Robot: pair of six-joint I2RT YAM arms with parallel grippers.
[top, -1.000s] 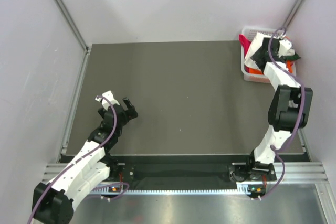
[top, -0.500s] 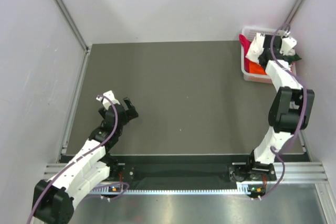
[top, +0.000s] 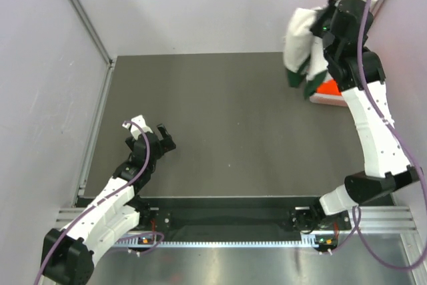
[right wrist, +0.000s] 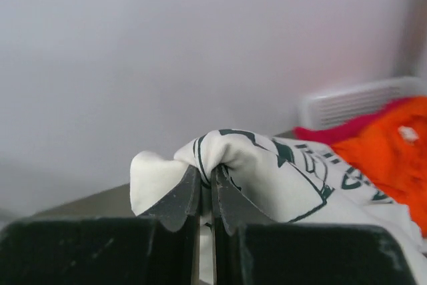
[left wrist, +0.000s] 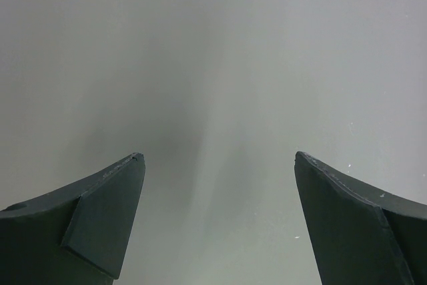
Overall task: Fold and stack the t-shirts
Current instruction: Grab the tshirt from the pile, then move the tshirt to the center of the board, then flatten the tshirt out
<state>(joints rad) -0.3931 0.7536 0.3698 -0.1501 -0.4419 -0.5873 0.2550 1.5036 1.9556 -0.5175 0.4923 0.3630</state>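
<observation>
A white t-shirt (top: 301, 41) with dark green parts and black print hangs in the air at the table's far right, bunched up. My right gripper (top: 321, 26) is shut on a fold of the white t-shirt (right wrist: 267, 171), raised high above the basket. In the right wrist view the right gripper (right wrist: 207, 177) pinches the cloth between both fingers. An orange t-shirt (right wrist: 387, 151) and a magenta t-shirt (right wrist: 333, 133) lie below in the basket. My left gripper (top: 152, 137) rests low over the table's near left, open and holding nothing; the left wrist view shows the left gripper (left wrist: 219, 158) over bare table.
The white lattice basket (right wrist: 347, 101) stands at the far right corner, mostly hidden by my right arm in the top view, with orange cloth (top: 328, 88) showing. Light walls close in the dark table (top: 227, 125) on three sides.
My right gripper shut on the white t-shirt in the basket and lifted it high, up and slightly left. The left arm stayed still.
</observation>
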